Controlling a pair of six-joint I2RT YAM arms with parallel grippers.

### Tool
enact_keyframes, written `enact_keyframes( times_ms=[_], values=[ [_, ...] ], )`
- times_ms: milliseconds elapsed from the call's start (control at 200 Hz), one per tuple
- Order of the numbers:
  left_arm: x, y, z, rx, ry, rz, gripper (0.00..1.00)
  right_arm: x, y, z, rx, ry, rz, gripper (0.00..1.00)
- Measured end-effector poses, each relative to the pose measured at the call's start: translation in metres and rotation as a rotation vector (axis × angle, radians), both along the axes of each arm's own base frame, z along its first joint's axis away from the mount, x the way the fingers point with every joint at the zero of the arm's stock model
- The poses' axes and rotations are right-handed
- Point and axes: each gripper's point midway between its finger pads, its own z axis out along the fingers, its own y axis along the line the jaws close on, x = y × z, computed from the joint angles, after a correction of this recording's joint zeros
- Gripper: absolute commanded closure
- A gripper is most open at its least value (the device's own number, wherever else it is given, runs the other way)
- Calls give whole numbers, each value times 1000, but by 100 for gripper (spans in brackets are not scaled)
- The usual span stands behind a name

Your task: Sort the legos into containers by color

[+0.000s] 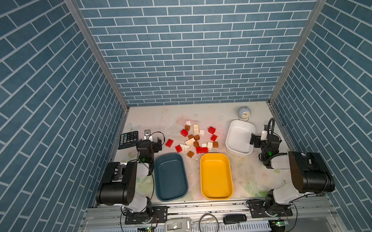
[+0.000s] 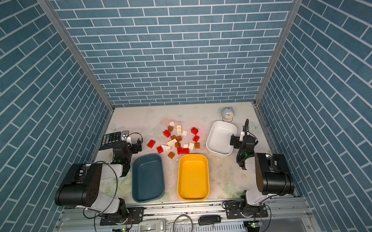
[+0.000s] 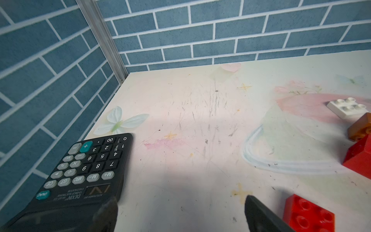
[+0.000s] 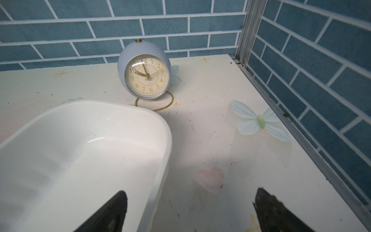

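Top views: legos [image 1: 194,139] loose in centre; containers [image 1: 170,177] empty.
L gripper [image 1: 155,141] & R gripper [image 4: 191,191] both spread wide, holding nothing; best take red brick [image 1: 169,142] beside L first; drop straight, pinch flat sides, avoid calculator [image 1: 129,139].

Red, cream, brown legos [image 1: 194,138]
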Motion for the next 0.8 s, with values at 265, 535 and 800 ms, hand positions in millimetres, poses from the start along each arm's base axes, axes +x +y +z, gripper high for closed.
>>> enact_keyframes(
  times_ms=[265, 535, 800],
  values=[
    [0, 0, 0, 0, 0, 0, 0, 0, 1, -1, 2, 3, 5, 1],
    [0, 0, 0, 0, 0, 0, 0, -1, 1, -2, 3, 9, 6, 1],
    [0, 0, 0, 0, 0, 0, 1, -1, 1, -2, 3, 9, 7, 1]
  ],
)
